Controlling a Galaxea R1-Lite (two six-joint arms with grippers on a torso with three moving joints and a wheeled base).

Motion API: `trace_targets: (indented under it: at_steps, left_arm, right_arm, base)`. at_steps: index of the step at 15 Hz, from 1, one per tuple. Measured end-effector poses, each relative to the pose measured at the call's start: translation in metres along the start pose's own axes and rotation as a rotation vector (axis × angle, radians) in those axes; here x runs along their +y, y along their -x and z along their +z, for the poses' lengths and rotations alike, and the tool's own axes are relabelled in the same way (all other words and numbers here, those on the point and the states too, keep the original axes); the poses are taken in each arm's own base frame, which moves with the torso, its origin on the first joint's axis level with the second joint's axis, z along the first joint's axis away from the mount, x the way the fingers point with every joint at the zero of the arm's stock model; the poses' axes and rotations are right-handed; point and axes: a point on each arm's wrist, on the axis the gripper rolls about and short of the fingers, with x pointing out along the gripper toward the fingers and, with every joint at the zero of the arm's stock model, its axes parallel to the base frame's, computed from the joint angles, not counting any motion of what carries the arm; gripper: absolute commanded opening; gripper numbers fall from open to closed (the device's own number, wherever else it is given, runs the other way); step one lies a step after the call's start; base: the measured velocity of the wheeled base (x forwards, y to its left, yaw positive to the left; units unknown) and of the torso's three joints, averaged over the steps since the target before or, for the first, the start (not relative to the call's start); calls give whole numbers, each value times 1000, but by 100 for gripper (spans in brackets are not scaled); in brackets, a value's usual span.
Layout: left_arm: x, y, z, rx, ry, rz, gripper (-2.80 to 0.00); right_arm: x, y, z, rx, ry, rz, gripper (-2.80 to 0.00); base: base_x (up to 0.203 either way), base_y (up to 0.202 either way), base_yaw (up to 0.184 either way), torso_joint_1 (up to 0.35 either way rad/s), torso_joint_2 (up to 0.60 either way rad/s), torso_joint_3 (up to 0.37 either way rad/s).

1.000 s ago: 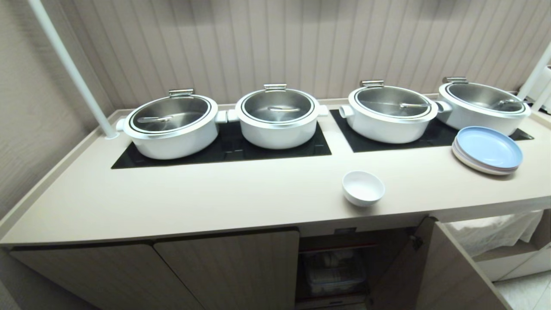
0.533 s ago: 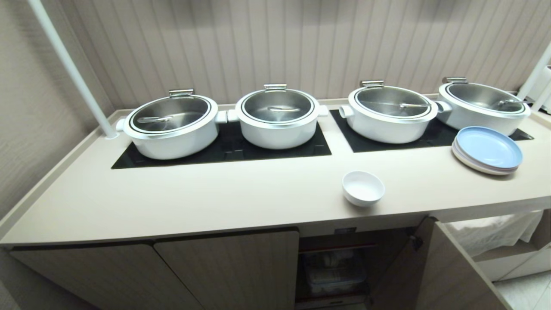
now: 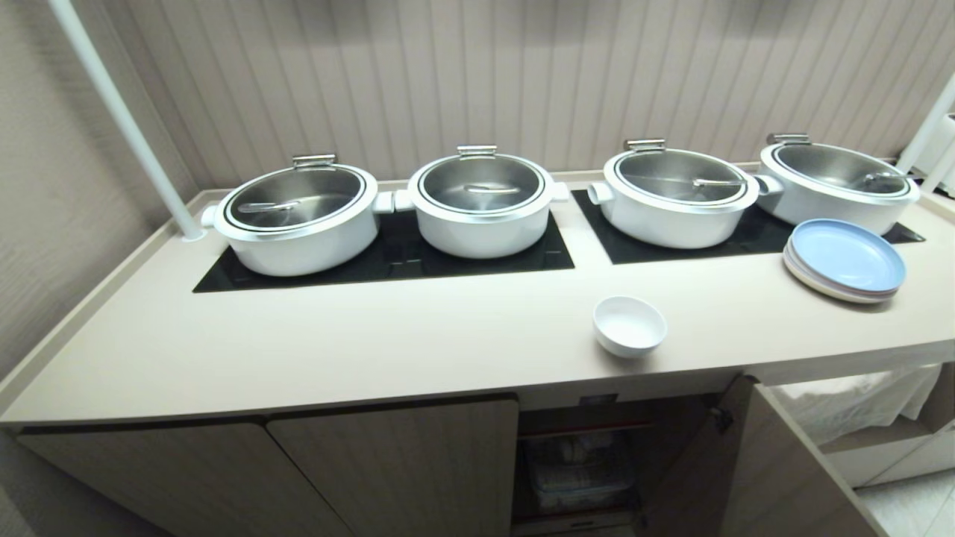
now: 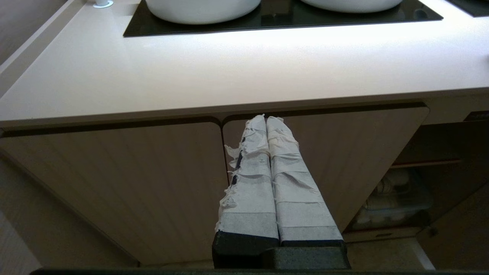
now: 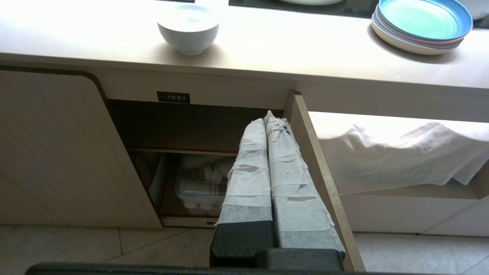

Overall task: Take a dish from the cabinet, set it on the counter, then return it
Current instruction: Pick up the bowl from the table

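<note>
The dish (image 3: 629,325), a small white bowl, stands upright on the beige counter (image 3: 373,343) near its front edge; the right wrist view shows the dish (image 5: 188,28) too. Below it the cabinet (image 3: 574,462) stands with its door (image 3: 753,477) swung open, a black label (image 5: 173,97) above the opening. My right gripper (image 5: 266,119) is shut and empty, low in front of the open compartment beside the door's edge. My left gripper (image 4: 265,119) is shut and empty before the closed doors (image 4: 114,183). Neither arm shows in the head view.
Several large white pots with steel lids (image 3: 298,216) sit on black glass panels (image 3: 388,261) at the back. Stacked plates (image 3: 844,259) lie at the right. A clear bin of white cups (image 5: 198,187) fills the lower shelf. A white cloth (image 5: 401,152) hangs right of the door.
</note>
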Motion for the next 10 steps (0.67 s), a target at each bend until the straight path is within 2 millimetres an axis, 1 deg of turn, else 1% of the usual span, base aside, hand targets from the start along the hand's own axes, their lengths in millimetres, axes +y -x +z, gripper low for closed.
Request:
trace_targets:
  at_steps: [10]
  left_arm:
    - [0,0,0,0,0,0,-280]
  right_arm:
    - [0,0,0,0,0,0,-280]
  base:
    - [0,0,0,0,0,0]
